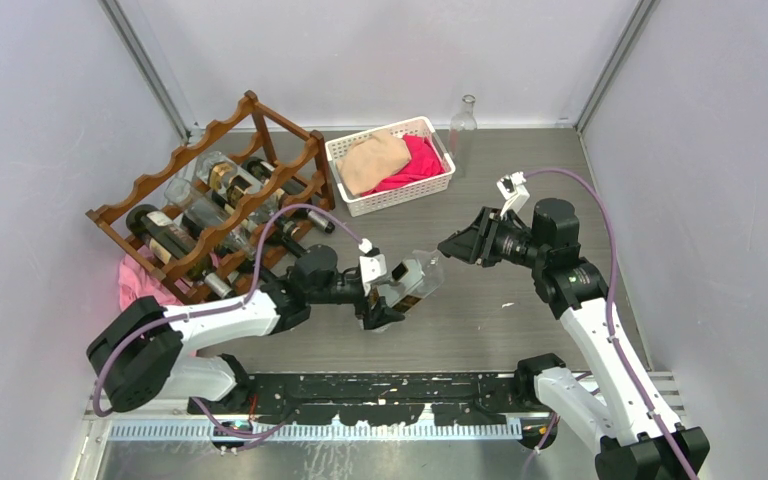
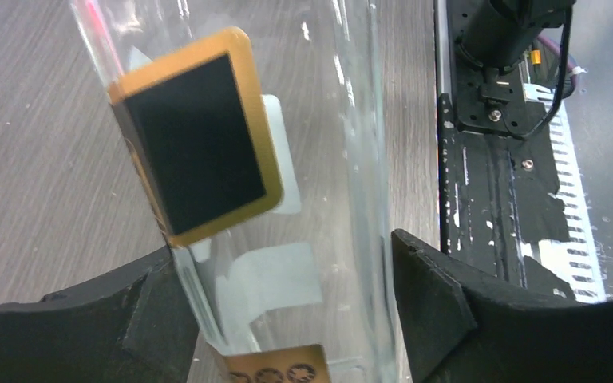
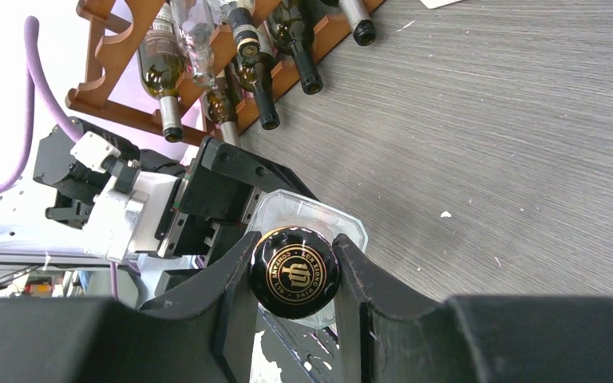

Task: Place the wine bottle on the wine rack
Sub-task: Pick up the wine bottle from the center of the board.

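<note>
A clear square-sided wine bottle with black-and-gold labels hangs tilted above the table between both arms. My right gripper is shut on its black gold-printed cap, one finger on each side. My left gripper is closing round the glass body; in the left wrist view both black fingers sit against the bottle's sides. The reddish-brown wooden wine rack stands at the back left and holds several bottles; it also shows in the right wrist view as the rack.
A white plastic basket with beige and pink cloths sits at the back centre. An empty clear bottle stands upright beside it. A pink cloth lies under the front of the rack. The black mounting rail runs along the near edge.
</note>
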Available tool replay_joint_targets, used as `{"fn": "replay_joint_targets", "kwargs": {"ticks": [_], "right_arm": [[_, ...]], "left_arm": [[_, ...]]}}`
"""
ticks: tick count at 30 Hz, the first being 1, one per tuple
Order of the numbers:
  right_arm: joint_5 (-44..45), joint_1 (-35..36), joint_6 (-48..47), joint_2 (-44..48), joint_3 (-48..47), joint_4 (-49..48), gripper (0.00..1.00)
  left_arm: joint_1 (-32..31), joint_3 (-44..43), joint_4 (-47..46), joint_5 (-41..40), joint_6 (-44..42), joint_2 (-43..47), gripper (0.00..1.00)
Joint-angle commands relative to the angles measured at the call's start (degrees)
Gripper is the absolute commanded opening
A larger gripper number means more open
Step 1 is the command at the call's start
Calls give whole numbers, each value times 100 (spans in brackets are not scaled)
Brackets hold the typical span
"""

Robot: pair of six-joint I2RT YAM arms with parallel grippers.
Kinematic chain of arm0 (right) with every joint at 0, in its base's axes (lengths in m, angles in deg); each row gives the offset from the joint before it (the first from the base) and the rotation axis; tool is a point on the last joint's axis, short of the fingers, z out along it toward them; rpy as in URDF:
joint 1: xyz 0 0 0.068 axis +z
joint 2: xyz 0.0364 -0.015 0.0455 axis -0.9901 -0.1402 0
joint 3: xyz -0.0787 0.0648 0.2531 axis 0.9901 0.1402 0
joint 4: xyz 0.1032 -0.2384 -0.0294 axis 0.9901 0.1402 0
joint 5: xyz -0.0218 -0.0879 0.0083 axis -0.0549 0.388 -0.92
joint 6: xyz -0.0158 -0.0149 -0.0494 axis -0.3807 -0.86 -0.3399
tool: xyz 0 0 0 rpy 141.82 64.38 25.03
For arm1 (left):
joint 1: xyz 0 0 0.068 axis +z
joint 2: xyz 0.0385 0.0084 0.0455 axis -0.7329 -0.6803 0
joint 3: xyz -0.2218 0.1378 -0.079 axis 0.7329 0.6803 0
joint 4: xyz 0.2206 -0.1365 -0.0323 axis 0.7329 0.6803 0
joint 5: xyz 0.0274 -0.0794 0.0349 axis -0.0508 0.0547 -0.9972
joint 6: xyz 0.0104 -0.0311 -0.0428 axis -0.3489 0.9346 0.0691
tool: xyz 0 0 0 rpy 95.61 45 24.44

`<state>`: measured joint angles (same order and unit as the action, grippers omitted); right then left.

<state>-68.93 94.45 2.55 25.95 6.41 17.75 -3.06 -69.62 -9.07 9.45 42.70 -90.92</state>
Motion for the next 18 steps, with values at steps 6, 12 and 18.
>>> {"fn": "replay_joint_targets", "kwargs": {"ticks": [6,12,18], "right_arm": [[-394,3,375,252,-118,-700,4],[-565,10,119,233,-90,-285,51],[-727,10,26,238,10,-128,73]], "left_arm": [[2,-703,888,-58,-401,178,6],[10,-1316,3195,-267,-1742,796,2],[48,-1933,4789,-322,-2569,976,0]]}}
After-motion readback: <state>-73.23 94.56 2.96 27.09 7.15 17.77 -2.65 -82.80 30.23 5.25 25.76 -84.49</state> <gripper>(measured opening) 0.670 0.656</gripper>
